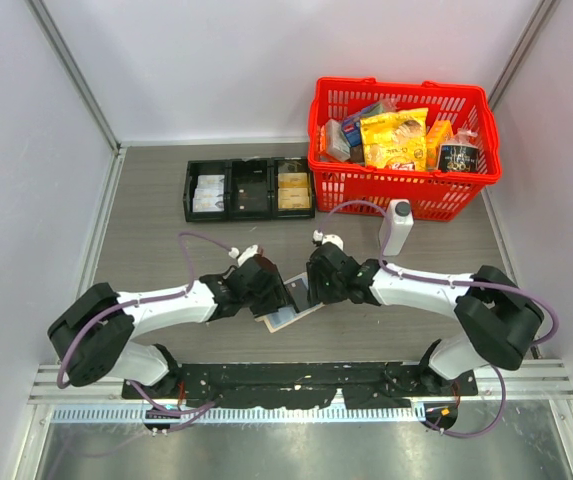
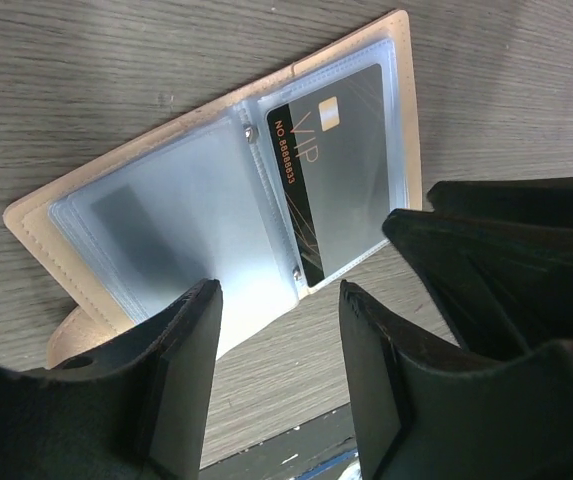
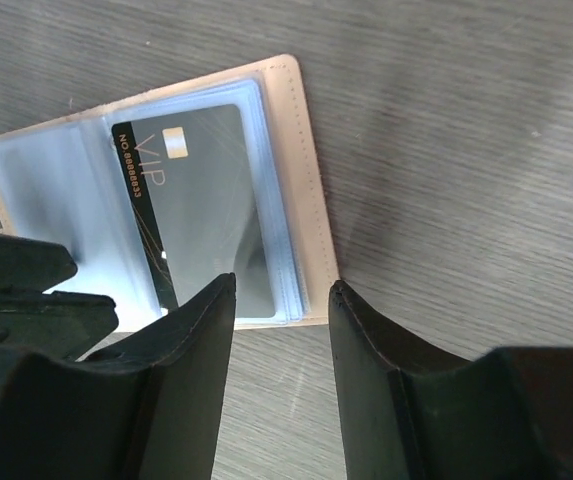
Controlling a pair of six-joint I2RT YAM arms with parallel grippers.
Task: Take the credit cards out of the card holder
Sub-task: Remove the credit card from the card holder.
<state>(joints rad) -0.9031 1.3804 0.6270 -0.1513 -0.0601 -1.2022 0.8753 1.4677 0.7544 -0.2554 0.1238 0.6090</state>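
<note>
The card holder point(image 2: 166, 220) lies spread open on the counter point(image 3: 466, 150) between my left tool point(image 2: 278, 295) and right tool point(image 3: 281, 290), both parted and gripping nothing (a dark VIP card point(image 2: 341, 170) is tucked inside it).

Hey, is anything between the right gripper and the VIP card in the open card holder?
Only the clear sleeve covering the VIP card. The open right gripper hovers at the edge of the card holder with no other object between.
</note>
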